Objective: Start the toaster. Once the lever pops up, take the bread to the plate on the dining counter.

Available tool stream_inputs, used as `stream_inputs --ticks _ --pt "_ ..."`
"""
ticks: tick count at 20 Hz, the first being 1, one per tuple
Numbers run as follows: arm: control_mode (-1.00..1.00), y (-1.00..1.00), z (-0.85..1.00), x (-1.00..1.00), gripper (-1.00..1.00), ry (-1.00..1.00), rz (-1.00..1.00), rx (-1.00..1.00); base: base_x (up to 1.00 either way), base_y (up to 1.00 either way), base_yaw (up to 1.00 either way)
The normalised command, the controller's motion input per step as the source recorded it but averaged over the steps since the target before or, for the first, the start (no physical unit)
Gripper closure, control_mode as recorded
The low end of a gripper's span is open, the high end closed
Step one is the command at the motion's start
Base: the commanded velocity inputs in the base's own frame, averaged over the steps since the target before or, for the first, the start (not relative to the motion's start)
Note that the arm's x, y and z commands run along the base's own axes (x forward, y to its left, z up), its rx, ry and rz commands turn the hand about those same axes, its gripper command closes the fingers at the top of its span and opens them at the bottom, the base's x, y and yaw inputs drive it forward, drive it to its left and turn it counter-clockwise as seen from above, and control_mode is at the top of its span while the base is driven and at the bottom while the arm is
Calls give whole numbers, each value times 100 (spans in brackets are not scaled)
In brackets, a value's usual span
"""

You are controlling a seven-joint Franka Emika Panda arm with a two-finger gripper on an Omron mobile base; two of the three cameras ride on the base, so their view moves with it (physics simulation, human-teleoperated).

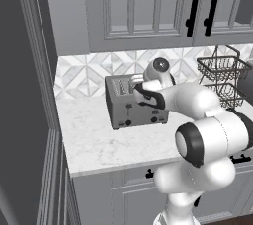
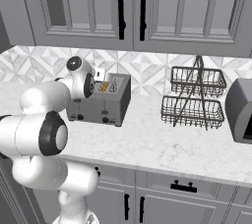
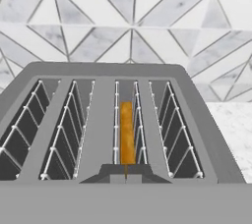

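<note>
Tool shut above the boxy grey metal four-slot toaster (image 1: 136,102), gripping nothing.

Toaster stands on the white marble-look tabletop (image 1: 106,142), its back near the grey-and-white geometric tile backsplash (image 2: 147,73); two black levers and two black knobs face forward on its front; thin golden-orange slice of bread (image 3: 127,132) stands upright on edge, sunk in the third slot from the left as the hand view looks down on it; the other three slots show bare wire guides; tool (image 3: 126,177) hangs over the front rim of the toaster, in line with the bread slot, fingertips pressed together, not touching the slice; black two-tier wire basket (image 2: 195,98) stands well apart on the same tabletop; grey panelled wall cabinets (image 2: 133,7) with black handles hang above.
</note>
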Motion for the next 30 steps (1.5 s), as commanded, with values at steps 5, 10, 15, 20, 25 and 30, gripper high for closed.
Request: stream_inputs --ticks 5,10,15,20,25,30 --pt "-100 0 -10 0 100 0 0 0 0 0 0" --pt "-100 0 -1 0 100 0 0 0 0 0 0" --pt "-100 0 -1 0 100 0 0 0 0 0 0" --pt "-100 0 -2 0 100 0 0 0 0 0 0" --pt "-100 0 -5 0 100 0 0 0 0 0 0" --pt "-100 0 -6 0 -100 0 0 0 0 0 0"
